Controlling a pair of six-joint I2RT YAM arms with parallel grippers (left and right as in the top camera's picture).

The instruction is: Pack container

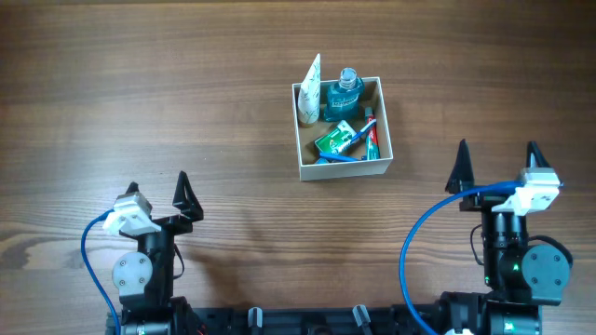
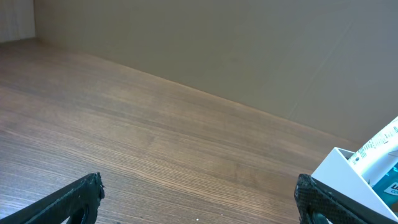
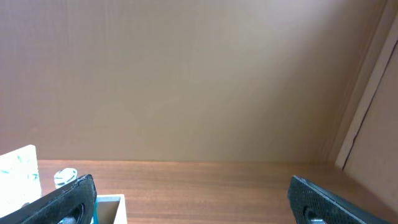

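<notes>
The container point(image 1: 344, 169), a square shallow box with white walls and a tan inside, sits at the table's upper middle. It holds a white tube point(image 1: 312, 88) standing in its left corner, a blue bottle point(image 1: 345, 93), a green packet point(image 1: 335, 140) and a red and blue toothbrush point(image 1: 372, 132). My left gripper point(image 1: 158, 186) is open and empty at the front left, far from the box. My right gripper point(image 1: 496, 163) is open and empty at the front right. The box corner point(image 2: 342, 171) and the tube point(image 2: 380, 146) show at the right edge of the left wrist view. The tube point(image 3: 18, 171) and the bottle cap point(image 3: 64, 177) show low left in the right wrist view.
Bare wooden table point(image 1: 186, 93) lies all around the box. A tan wall point(image 3: 186, 74) stands behind the table. Blue cables point(image 1: 424, 242) loop beside each arm base at the front edge.
</notes>
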